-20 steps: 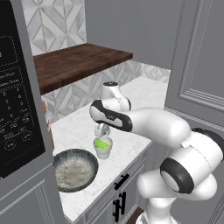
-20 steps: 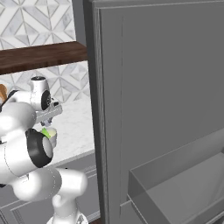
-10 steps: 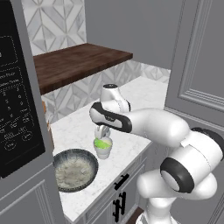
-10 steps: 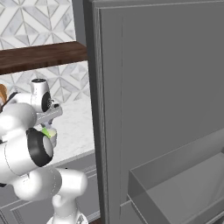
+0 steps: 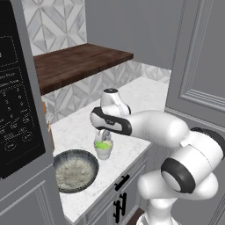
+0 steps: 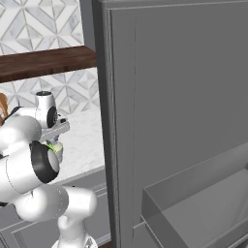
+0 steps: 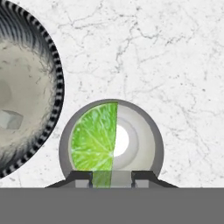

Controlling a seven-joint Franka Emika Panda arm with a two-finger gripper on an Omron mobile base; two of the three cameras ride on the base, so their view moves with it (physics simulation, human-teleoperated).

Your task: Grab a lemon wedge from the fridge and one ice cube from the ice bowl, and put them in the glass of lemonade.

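Observation:
My gripper hangs straight above the glass of lemonade, shut on the lemon wedge, whose bright green cut face covers the left half of the cup's mouth. From the left base view the gripper points down at the whitish glass with the wedge at its rim. The ice bowl lies just left of the glass, an ice cube inside it; on the counter the bowl sits near the front edge. The fridge stands to the right, its door swung open.
A black microwave fills the left side, with a dark wooden shelf above the marble counter. A black cabinet handle sits below the counter edge. The fridge's open bottom drawer juts out at lower right.

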